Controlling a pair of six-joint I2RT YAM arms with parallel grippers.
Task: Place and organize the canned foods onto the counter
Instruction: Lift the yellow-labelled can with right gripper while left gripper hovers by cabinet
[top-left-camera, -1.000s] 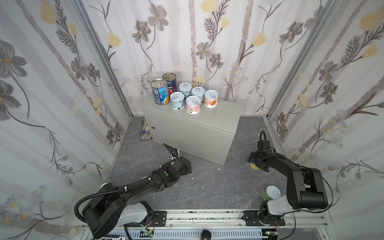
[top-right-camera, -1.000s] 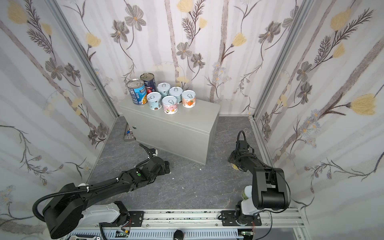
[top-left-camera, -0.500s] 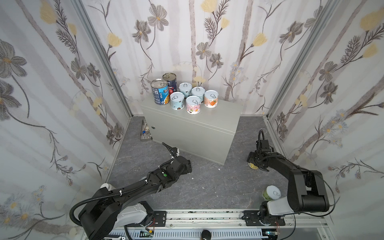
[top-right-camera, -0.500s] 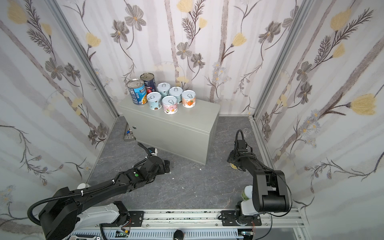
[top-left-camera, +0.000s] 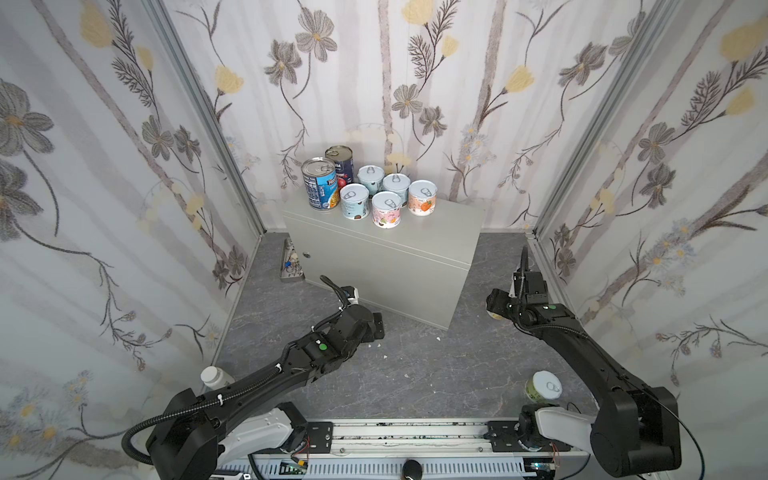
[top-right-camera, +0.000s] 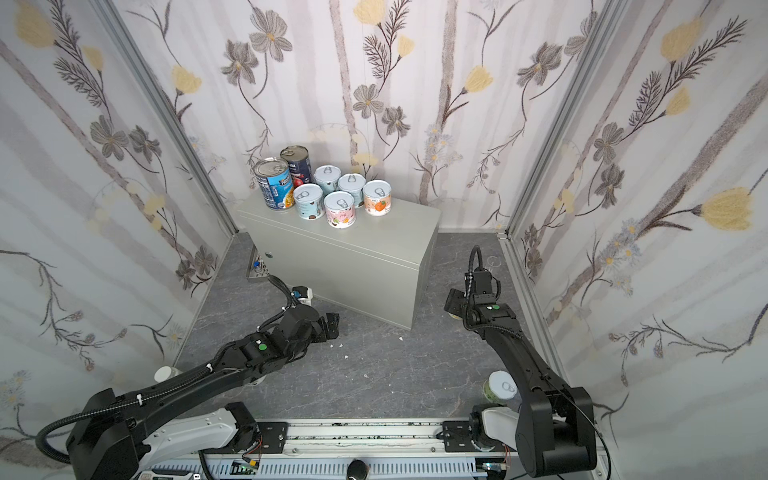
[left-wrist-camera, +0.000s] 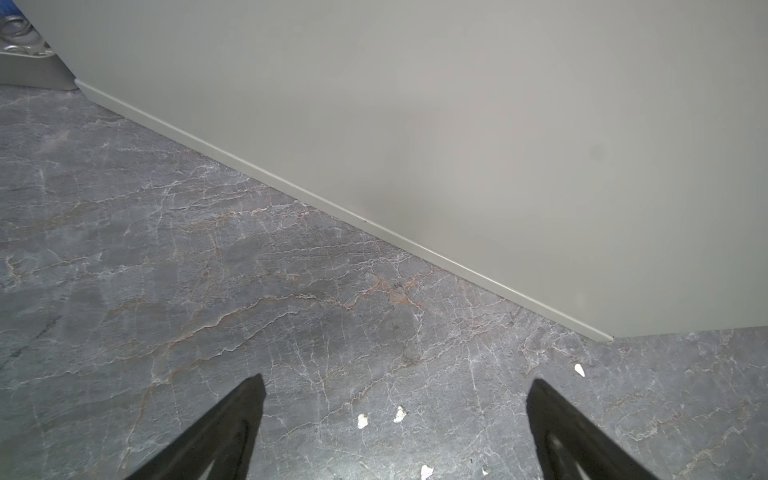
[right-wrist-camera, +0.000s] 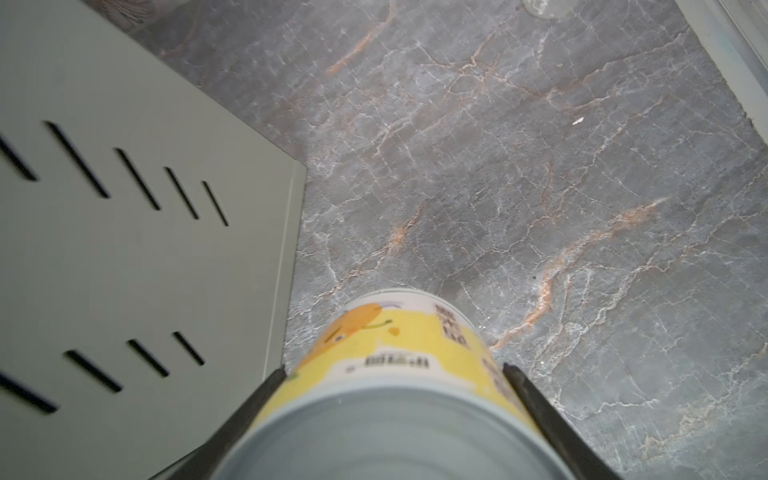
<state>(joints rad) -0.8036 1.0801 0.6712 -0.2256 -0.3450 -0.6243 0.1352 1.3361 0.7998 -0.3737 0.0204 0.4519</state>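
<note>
The counter (top-left-camera: 386, 253) (top-right-camera: 345, 257) is a light-grey metal cabinet. On its top, at the back left, stand two tall cans (top-left-camera: 320, 183) (top-right-camera: 272, 183) and several short pastel cans (top-left-camera: 386, 210) (top-right-camera: 338, 210). My right gripper (top-left-camera: 496, 303) (top-right-camera: 454, 302) (right-wrist-camera: 395, 368) is shut on a short yellow-labelled can (right-wrist-camera: 399, 345), low beside the counter's slotted right side (right-wrist-camera: 124, 257). Another short can (top-left-camera: 544, 386) (top-right-camera: 500, 386) with a green label stands on the floor by the right arm's base. My left gripper (top-left-camera: 376, 326) (top-right-camera: 332, 324) (left-wrist-camera: 397, 382) is open and holds nothing, low over the floor in front of the counter.
A white pill bottle (top-left-camera: 214, 376) (top-right-camera: 164, 374) stands at the front left beside the left arm. A small metal tray (top-left-camera: 291, 266) (top-right-camera: 257, 270) leans at the counter's left corner. White crumbs (left-wrist-camera: 399, 415) dot the dark marbled floor (top-left-camera: 415, 374). Floral walls close in on three sides.
The right jaws have narrowed onto the yellow can and the gripper has shifted slightly toward the counter. The left gripper has edged a little toward the counter, still open.
</note>
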